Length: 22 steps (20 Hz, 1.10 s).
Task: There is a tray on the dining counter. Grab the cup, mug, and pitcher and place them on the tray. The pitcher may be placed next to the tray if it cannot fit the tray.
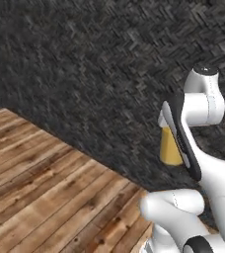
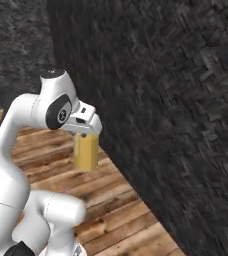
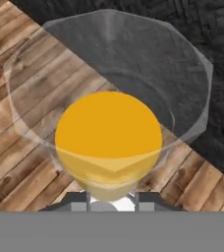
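- Clear glass cylindrical pitcher (image 3: 109, 123), part-filled with orange-yellow liquid: seen from above in the hand view, its wide rim spread round the centre and the liquid disc just below centre, toward 6 o'clock. In the right base view the same pitcher (image 2: 86, 151) hangs under the wrist, well above the floor.
- Two-finger gripper (image 2: 85, 131) on the white arm: clamped on the pitcher at its upper part; the jaws stand partly closed with the glass between them. In the left base view the pitcher (image 1: 170, 147) shows just behind the forearm, at about 3 o'clock.
- Long axis of pitcher: upright, running straight down from the hand, liquid level and not near the rim.
- Brown wooden plank floor (image 1: 50, 197): beneath the pitcher, from 6 to 9 o'clock in the left base view.
- Dark herringbone-patterned wall (image 2: 176, 100): from 12 to 3 o'clock in the right base view, close beside the load.
- Judgement: pitcher is in transit. The carry appears to need it kept vertical under the hand until a set-down spot comes up.
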Motion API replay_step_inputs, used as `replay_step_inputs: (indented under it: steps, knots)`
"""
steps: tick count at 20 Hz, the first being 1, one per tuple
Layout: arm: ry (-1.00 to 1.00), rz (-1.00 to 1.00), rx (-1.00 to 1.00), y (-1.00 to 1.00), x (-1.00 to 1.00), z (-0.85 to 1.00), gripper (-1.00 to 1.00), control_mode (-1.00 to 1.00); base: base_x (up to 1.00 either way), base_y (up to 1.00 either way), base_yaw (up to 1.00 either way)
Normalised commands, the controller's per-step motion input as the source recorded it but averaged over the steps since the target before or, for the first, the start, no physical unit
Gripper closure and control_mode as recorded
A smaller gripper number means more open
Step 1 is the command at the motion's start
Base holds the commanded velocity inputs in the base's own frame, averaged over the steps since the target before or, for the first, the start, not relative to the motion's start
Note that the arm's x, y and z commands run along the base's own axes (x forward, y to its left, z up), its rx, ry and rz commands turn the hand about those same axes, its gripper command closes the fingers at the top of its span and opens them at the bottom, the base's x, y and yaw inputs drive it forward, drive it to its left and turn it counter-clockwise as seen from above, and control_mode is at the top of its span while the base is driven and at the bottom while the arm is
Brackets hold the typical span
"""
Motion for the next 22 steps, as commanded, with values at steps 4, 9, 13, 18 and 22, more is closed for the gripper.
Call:
replay_step_inputs:
  steps: [4,9,13,18,22]
  knots:
    - [0.00,0.00,0.00,0.00,0.00,0.00,1.00,1.00,0.62,0.26,0.96]
    - [0.00,0.00,0.00,0.00,0.00,0.00,1.00,1.00,0.95,0.14,0.82]
    - [0.00,0.00,0.00,0.00,0.00,0.00,1.00,1.00,1.00,-0.01,0.42]
    - [0.00,0.00,0.00,0.00,0.00,0.00,1.00,1.00,1.00,-0.26,0.22]
    - [0.00,0.00,0.00,0.00,0.00,0.00,1.00,1.00,1.00,-0.42,0.17]
